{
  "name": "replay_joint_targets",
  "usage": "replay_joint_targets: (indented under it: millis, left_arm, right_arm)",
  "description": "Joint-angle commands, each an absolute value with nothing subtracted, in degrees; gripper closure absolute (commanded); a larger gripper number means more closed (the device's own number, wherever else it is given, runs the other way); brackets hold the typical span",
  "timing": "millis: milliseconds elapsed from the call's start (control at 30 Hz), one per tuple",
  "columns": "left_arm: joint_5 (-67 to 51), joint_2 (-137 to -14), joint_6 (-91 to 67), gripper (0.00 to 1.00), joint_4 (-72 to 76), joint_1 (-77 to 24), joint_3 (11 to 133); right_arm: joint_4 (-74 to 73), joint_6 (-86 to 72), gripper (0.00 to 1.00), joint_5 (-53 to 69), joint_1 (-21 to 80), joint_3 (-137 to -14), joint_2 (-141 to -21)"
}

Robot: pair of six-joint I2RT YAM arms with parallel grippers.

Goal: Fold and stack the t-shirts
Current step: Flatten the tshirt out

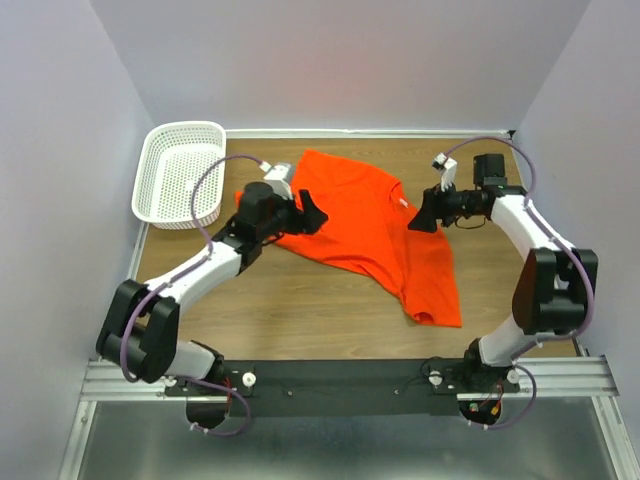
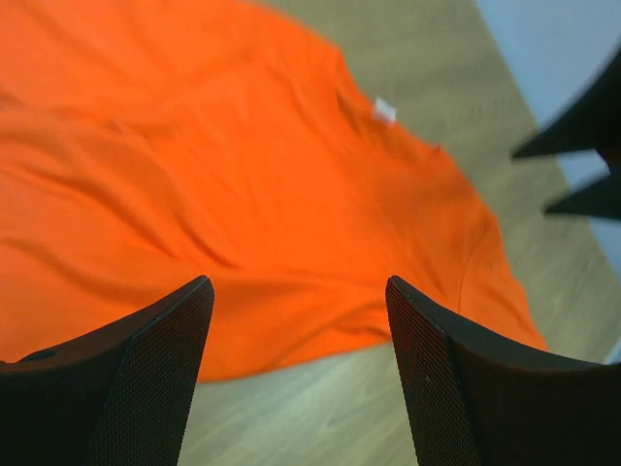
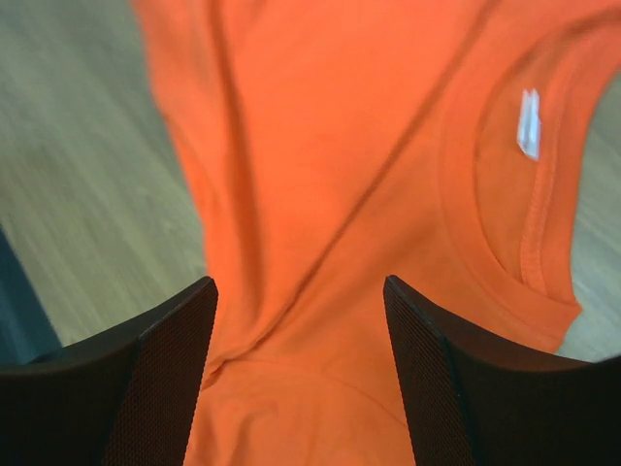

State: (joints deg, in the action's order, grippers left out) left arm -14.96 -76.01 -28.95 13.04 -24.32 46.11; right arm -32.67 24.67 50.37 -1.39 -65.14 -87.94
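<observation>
Orange t-shirt (image 1: pixel 360 225) rumpled on wooden table (image 1: pixel 300 300); left end effector (image 1: pixel 313 212) spread over it, right end effector (image 1: pixel 420 217) spread likewise

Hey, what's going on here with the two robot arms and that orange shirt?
Two robot arms are set over an orange-red t-shirt that lies rumpled on the wooden table, not yet neatly folded. The left gripper is over the shirt and the right gripper is near the collar with its white tag. Both are open and neither has hold of the fabric. A white basket sits in the far left corner, apart from the shirt.
</observation>
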Motion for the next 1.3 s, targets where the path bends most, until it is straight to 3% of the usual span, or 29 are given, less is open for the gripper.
replay_joint_targets:
  millis: [0, 133, 333, 467, 633, 1000, 1267]
  left_arm:
    - [-14.4, -79.7, -29.2, 0.2, 12.0, -30.2, 49.7]
    - [-12.4, -88.7, -29.4, 0.19, 13.5, -32.3, 53.7]
    - [-0.6, -110.7, -33.6, 0.19, 3.8, -35.6, 77.8]
    - [7.1, -123.1, -36.1, 0.25, -9.5, -36.9, 99.0]
    - [11.2, -133.9, -36.6, 0.26, -18.8, -37.3, 114.3]
    - [11.2, -145.8, -35.9, 0.33, -25.2, -37.4, 129.1]
    - [9.5, -149.2, -35.4, 0.45, -26.4, -37.4, 132.8]
  right_arm:
    - [-28.0, 12.8, 0.24, 39.5, -0.1, -70.0, -93.6]
    - [-26.0, 11.0, 0.23, 32.2, -0.1, -71.9, -98.3]
    - [-25.6, 7.6, 0.24, 30.7, -0.1, -73.7, -103.0]
    - [-24.8, 7.4, 0.24, 28.6, -0.1, -72.2, -101.5]
    - [-24.0, 7.2, 0.24, 28.6, -0.1, -71.7, -101.3]
    - [-23.8, 7.4, 0.24, 30.4, -0.2, -70.7, -100.3]
    - [-23.9, 7.6, 0.24, 31.6, -0.4, -70.0, -99.8]
